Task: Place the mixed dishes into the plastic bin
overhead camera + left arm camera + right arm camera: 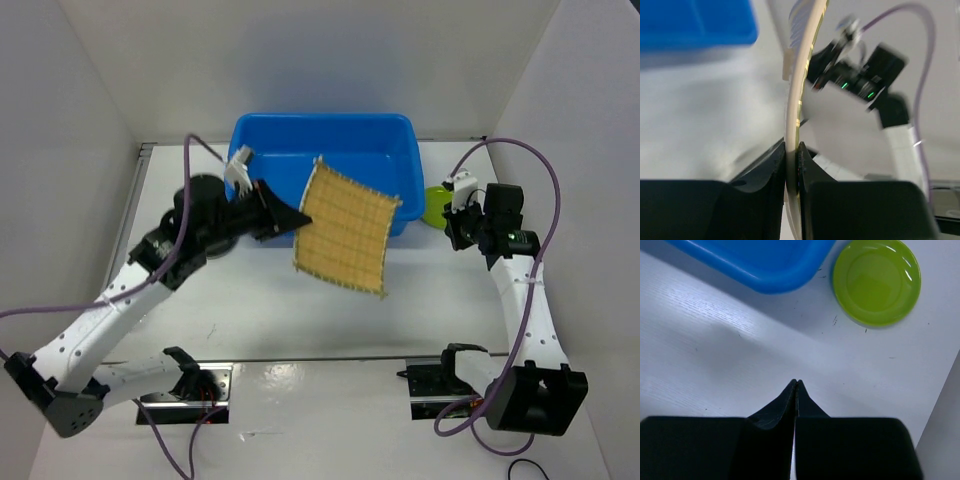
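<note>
Two grippers in view, only one of them loaded.

From the top camera: left gripper point(296, 220) pinched on the left edge of the woven mat point(345, 228). Mat held clear of the table point(300, 320), tilted, hanging across the near wall of the blue bin point(330, 125), with the upper corner over the bin's inside and the lower corner out over the tabletop. In the same view, right gripper point(458, 232) well above the table by the bin's right end, next to the lime-green plate point(436, 205). Part of that plate hidden behind the bin corner and the wrist. Cannot tell from here how its jaws stand.

From the left wrist camera, what the overhead cannot give: mat point(799, 85) edge-on, a thin pale strip rising from between the two black fingers point(775, 170), both pressed flat against it with no gap. Bin point(695, 22) only a blurred blue corner at upper left. Right arm point(860, 80) blurred beyond the mat.

From the right wrist camera: right gripper point(796, 386) closed tip to tip with nothing between, above bare table point(715, 340). Plate point(876, 282) seen whole here, flat on the table, just beside the bin's rounded corner point(760, 265) and not touching it.
</note>
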Available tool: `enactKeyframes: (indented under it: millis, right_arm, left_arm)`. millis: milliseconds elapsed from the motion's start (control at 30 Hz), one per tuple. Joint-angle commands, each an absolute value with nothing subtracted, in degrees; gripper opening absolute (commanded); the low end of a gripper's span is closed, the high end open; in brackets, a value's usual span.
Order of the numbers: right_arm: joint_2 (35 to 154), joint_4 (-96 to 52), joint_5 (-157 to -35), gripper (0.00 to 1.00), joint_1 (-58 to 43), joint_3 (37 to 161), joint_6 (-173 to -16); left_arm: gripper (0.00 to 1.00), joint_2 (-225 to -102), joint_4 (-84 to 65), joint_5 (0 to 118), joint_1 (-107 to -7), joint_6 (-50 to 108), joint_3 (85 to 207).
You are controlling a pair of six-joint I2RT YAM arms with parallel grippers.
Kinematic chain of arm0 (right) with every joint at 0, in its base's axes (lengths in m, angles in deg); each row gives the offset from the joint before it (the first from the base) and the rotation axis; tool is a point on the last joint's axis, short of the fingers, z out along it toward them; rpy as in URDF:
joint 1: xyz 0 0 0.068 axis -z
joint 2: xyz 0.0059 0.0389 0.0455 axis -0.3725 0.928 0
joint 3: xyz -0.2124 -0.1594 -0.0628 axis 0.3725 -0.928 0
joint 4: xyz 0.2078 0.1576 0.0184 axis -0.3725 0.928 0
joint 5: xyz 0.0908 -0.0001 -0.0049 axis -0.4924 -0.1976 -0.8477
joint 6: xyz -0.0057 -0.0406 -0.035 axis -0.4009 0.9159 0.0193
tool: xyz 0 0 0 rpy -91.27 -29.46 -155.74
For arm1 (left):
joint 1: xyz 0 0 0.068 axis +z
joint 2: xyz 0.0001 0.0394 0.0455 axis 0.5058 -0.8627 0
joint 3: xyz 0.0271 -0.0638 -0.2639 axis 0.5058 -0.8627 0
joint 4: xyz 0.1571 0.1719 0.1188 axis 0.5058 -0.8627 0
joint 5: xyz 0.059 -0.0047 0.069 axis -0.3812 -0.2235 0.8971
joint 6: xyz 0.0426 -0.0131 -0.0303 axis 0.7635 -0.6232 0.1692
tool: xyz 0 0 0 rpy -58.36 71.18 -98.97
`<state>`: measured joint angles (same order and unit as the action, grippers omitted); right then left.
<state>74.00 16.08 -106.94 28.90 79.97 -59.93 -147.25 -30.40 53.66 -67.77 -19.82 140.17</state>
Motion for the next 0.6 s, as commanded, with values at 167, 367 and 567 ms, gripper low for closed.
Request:
enactKeyframes:
  millis: [167, 367, 567]
  right_arm:
    - [72.8, 13.8, -107.1, 0.00, 34.3, 79.0, -60.3]
    - [71.4, 13.2, -107.6, 0.00, 36.6, 78.4, -60.3]
    - [70.9, 12.7, -106.3, 0.00, 36.6, 77.9, -60.9]
  left_arm:
    - [0.00, -171.3, -18.3, 39.1, -53.2, -18.6, 161.1]
    - [0.00, -187.9, -7.0, 34.4, -47.1, -22.5, 164.3]
    - [0.00, -203.7, -4.3, 34.4, -45.4, -23.6, 173.6]
